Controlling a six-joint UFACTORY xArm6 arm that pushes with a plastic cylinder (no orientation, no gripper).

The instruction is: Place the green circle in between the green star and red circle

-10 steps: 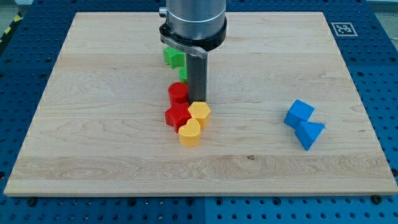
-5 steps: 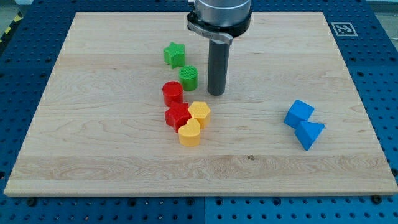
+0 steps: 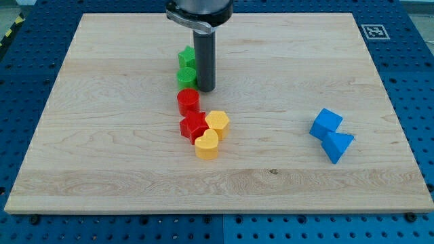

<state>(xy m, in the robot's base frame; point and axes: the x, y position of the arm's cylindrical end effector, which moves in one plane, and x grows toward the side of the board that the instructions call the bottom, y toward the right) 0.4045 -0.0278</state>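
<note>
Tip touching green circle right side, below green star.

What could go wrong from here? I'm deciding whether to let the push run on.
My tip sits at the right edge of the green circle block, which crowds the green star block above it. Pushing on leftward may slide the circle out of line with the red circle block below, or nudge the star.
</note>
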